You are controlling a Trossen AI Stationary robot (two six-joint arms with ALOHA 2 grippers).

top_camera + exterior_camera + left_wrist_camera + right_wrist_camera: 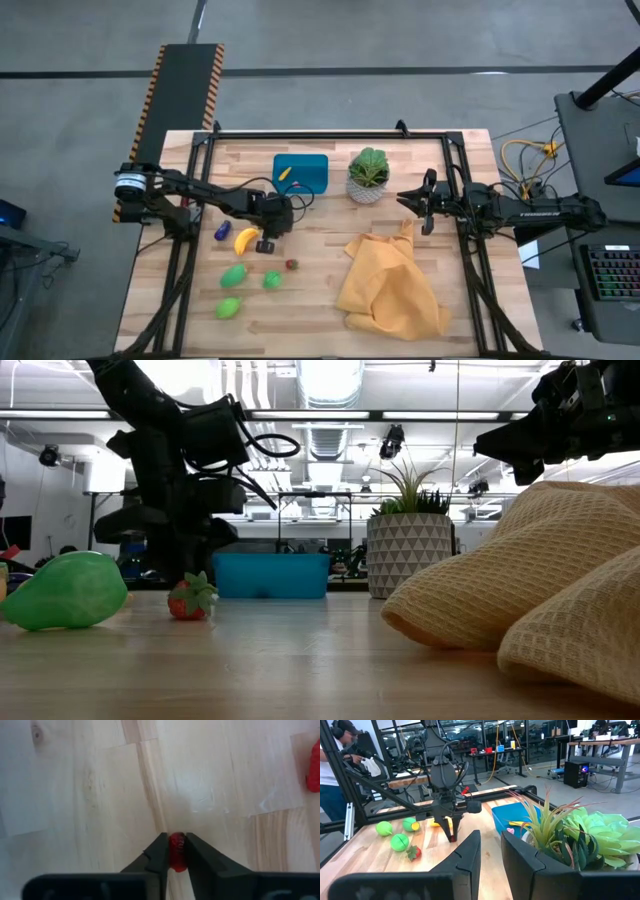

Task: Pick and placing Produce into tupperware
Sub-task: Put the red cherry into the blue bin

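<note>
Right now my left gripper is down at the wooden table, its two dark fingers pinched narrow on a tiny red piece of the produce, which sits squeezed between the tips just above the boards. From overhead that gripper sits just beside the yellow banana, with a small purple piece a little farther out on the banana's other side. Three green pieces lie apart on the near part of the table: one below the banana, one beside it, and one closest to the table's front edge. A red strawberry with a green top rests on the boards near the middle green one, untouched. The teal-blue tupperware stands toward the back of the table, with a small yellow piece lying inside it. Next to it is a potted plant in a white patterned pot. My right gripper hangs above the table beside that plant, over the edge of a crumpled yellow cloth, its fingers set narrowly apart with only air between them.
</note>
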